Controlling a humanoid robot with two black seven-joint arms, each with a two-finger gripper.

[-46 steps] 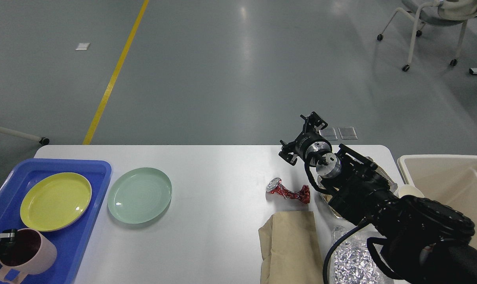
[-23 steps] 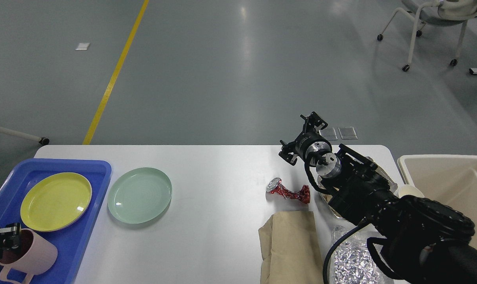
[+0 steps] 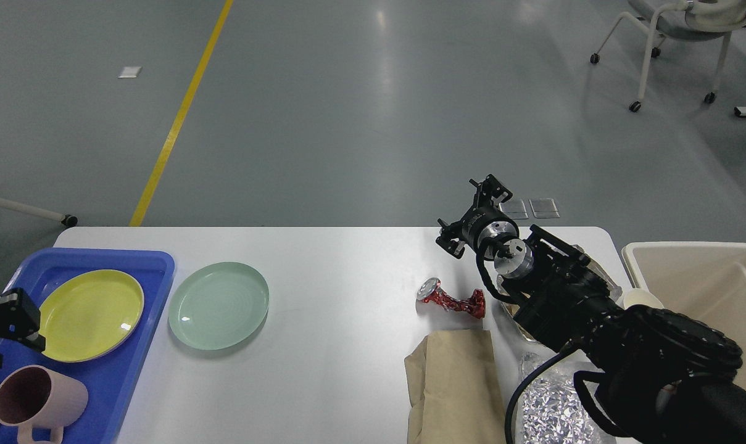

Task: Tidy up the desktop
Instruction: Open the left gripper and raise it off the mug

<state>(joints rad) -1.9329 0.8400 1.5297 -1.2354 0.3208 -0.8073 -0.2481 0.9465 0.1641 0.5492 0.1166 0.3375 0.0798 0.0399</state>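
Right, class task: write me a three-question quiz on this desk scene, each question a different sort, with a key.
1. True or false: the yellow plate lies inside the blue tray.
2. Where does the pink mug stand? A) on the green plate B) in the blue tray C) in the beige bin
3. Fill in: the crushed red can lies on the ____ desktop.

Key: 1 true; 2 B; 3 white.
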